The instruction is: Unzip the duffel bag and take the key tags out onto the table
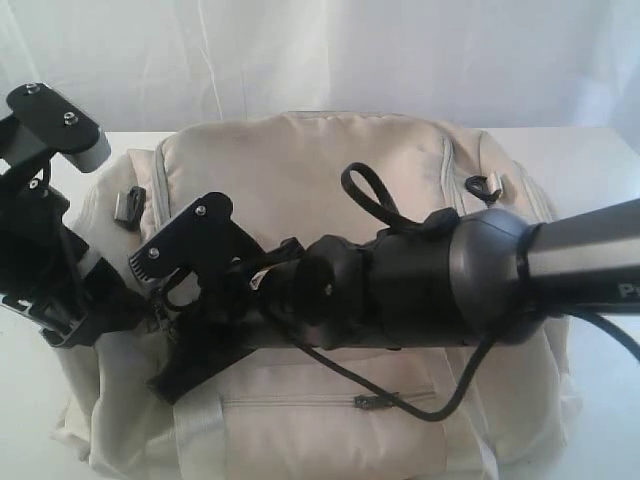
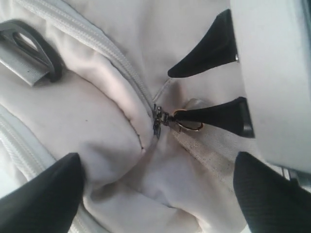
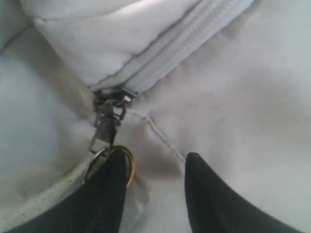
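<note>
You had the right gripper (image 3: pixel 154 160) part-open, one finger touching the pull ring (image 3: pixel 129 165) at the zipped duffel bag's (image 1: pixel 300 170) end, and you needed that ring centred between both fingers before closing.

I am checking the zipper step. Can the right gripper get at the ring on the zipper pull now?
Probably yes. The right gripper is at the zipper pull, jaws parted, nothing between. The ring lies at one finger, not between the two, so a small shift seems needed.
</note>
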Motion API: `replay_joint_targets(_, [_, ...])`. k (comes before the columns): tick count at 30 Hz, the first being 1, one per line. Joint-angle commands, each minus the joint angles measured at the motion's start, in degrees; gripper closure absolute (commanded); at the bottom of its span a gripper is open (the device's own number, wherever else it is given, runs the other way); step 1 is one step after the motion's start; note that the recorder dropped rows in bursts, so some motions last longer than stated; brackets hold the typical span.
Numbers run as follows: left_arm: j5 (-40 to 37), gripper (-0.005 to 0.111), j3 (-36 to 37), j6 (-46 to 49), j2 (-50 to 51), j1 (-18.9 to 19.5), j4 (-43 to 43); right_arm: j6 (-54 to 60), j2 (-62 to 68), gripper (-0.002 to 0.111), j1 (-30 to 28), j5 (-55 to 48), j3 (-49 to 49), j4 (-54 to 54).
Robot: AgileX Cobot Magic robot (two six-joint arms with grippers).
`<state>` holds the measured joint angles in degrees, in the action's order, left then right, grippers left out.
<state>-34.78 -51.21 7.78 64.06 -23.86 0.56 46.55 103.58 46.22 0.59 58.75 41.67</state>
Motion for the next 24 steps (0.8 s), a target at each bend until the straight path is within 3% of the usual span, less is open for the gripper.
replay_joint_targets(1, [-0.65,0.022,0.5,-0.25,-0.42,-0.25,0.87,-0.38,1.74,0.09,0.01,0.23,0.13,-0.04])
replay_joint_targets(3, [-0.79,0.022,0.5,-0.25,-0.42,-0.25,0.87,-0.38,1.84,0.103,0.01,0.7,0.13,-0.04])
replay_joint_targets(5, [-0.79,0.022,0.5,-0.25,-0.42,-0.25,0.87,-0.38,1.84,0.108,0.01,0.93,0.02,-0.04])
replay_joint_targets(15, [-3.46,0.022,0.5,-0.25,-0.42,-0.25,0.44,-0.38,-7.54,0.108,0.01,10.75,0.02,-0.04])
replay_joint_targets(20, [-4.16,0.022,0.5,-0.54,-0.42,-0.25,-0.56,-0.75,-11.7,0.108,0.01,5.47,0.02,1.04])
replay_joint_targets(23, [-4.25,0.022,0.5,-5.6,-0.42,-0.25,-6.09,-0.2,-12.03,0.094,0.01,-4.42,0.02,1.04])
replay_joint_targets(24, [-4.25,0.022,0.5,-7.78,-0.42,-0.25,-8.5,-0.2,-11.69,0.079,0.01,-6.46,0.02,1.04])
